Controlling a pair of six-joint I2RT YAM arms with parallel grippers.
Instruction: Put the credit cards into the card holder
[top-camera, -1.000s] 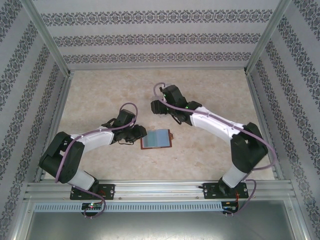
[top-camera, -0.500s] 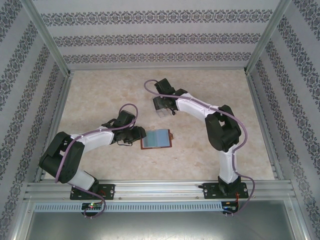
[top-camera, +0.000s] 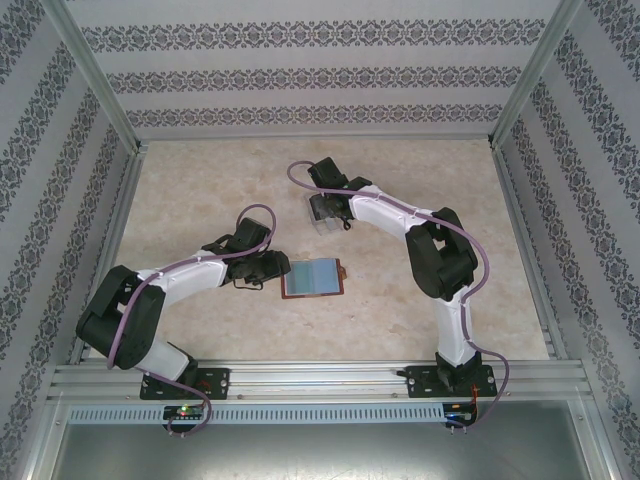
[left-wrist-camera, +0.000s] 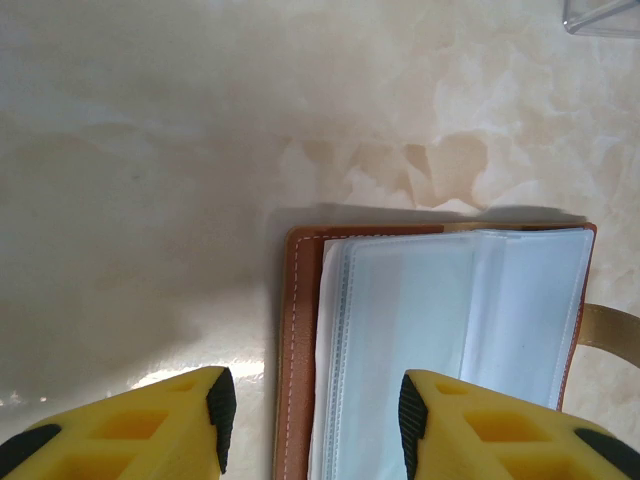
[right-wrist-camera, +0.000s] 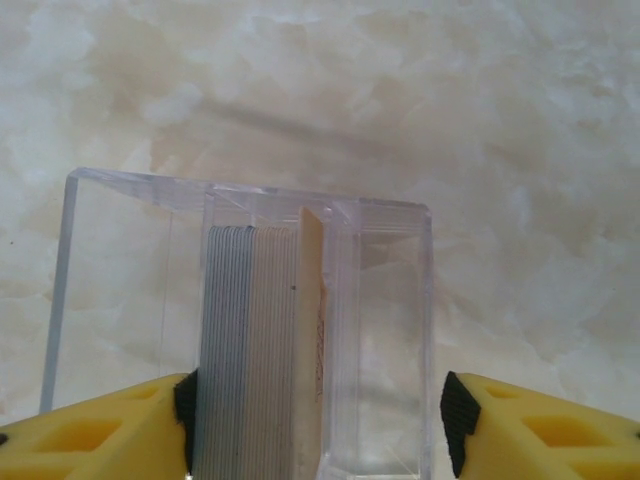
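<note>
Credit cards are stacked edge-up in clear case; open right end effector should be closed on the outermost card only.

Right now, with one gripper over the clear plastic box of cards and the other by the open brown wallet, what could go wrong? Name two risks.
1. The thin orange-tan and grey-blue cards stand packed on edge in the clear plastic box; the open right gripper may pinch several or drag the box.
2. The open left gripper only straddles the edge of the reddish-brown leather-look wallet, so it may slide when a card is pushed in.
</note>
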